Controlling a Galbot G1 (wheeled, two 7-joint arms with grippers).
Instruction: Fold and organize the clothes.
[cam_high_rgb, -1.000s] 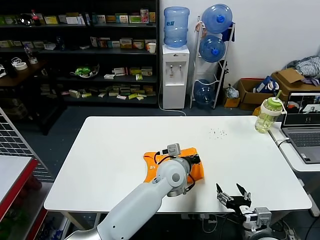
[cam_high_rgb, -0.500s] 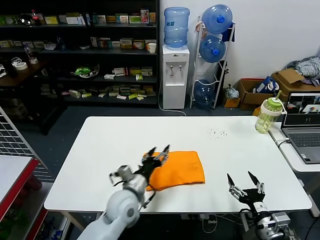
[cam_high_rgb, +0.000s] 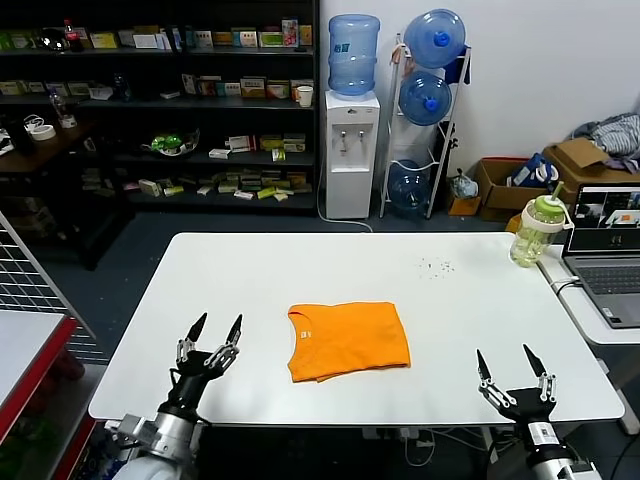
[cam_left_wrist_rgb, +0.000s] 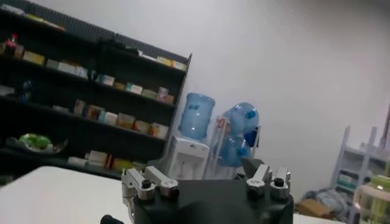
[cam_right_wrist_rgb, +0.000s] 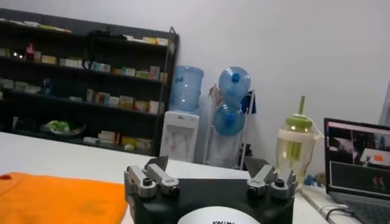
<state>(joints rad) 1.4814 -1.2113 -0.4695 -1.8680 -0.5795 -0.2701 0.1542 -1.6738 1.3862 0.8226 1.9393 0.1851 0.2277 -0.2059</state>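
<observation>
Behind our white table (cam_high_rgb: 250, 280) stand dark shelves (cam_high_rgb: 150, 110) of boxed goods at eleven o'clock and a water dispenser (cam_high_rgb: 352, 130) at twelve, with a laptop (cam_high_rgb: 608, 250) and a green-lidded bottle (cam_high_rgb: 536, 230) off at two o'clock. At the centre of the table lies the orange T-shirt (cam_high_rgb: 348, 340), folded into a compact rectangle with its round neck toward nine o'clock; from our right wrist view an orange corner shows on the tabletop. Our left gripper (cam_high_rgb: 210, 335) hangs at the near table edge around eight o'clock from the shirt, its fingers spread wide and holding nothing, well apart from the cloth. Our right gripper (cam_high_rgb: 510, 368) waits at about four o'clock, near the front edge, likewise spread and empty. We judge the folding to be essentially finished and the step in hand to be tidying or withdrawing. To do it well, we should leave the bundle alone unless it needs squaring; the lower edge near seven o'clock looks slightly uneven, so any touch ought to be a light press from above on that corner, not a drag that would open the layers. Both arms should lift away from the table without brushing the cloth.
</observation>
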